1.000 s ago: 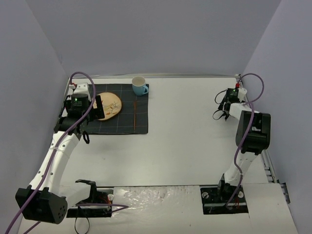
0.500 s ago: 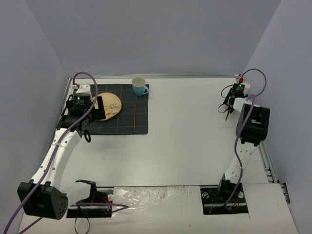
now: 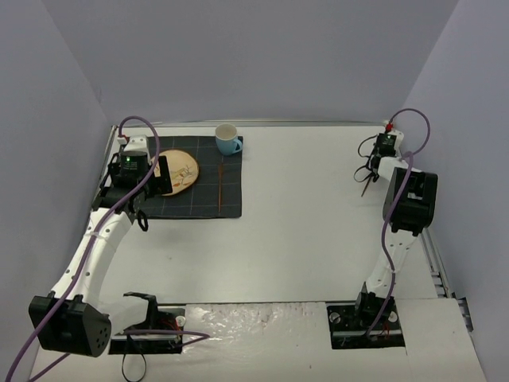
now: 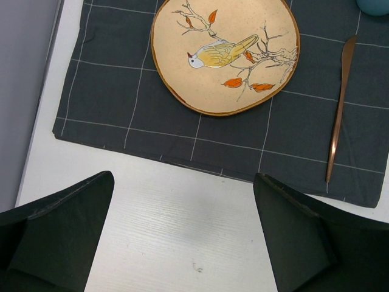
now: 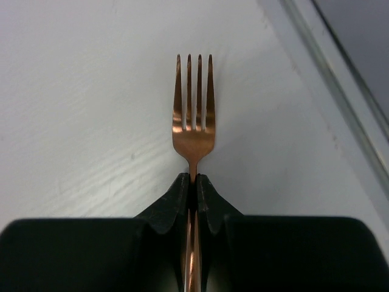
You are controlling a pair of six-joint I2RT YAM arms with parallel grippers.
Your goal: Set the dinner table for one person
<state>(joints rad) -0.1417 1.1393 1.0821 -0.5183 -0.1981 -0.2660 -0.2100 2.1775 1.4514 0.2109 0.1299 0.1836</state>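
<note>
Over at the far right corner of the dinner table point(image 3: 302, 239), close to its metal rim point(image 5: 340, 79), the right gripper point(image 5: 193, 182) is clamped onto a fork point(image 5: 194, 131). Jaws pinched tight on the thin neck just below the tines, handle running back between the fingers and out of sight. Tines point away from the wrist, flat side up. Can't tell whether the fork is lifted clear of the white top or only resting on it.

Fork looks like copper-toned metal: stiff, light, smooth and shiny, so probably slippery. Not fragile. A grip this near the head leaves the long handle behind the pads, so my guess is it could pivot or slide if swung fast. A hold nearer the handle's middle would balance better, but the narrow neck does give the pads a snug seat.

Left gripper point(image 4: 182, 179) hovers wide open, nothing in it, above the near edge of the dark grid placemat point(image 4: 121, 103) on the far left side of the table. On the mat: a tan plate point(image 4: 225, 55) with a bird painted on it, a copper knife point(image 4: 338, 115) lying to its right, apart from it, and a blue cup point(image 3: 227, 140) at the far corner. Fork sits well apart from that setting, clear across the table. The mat strip left of the plate is bare, a likely spot for it.
</note>
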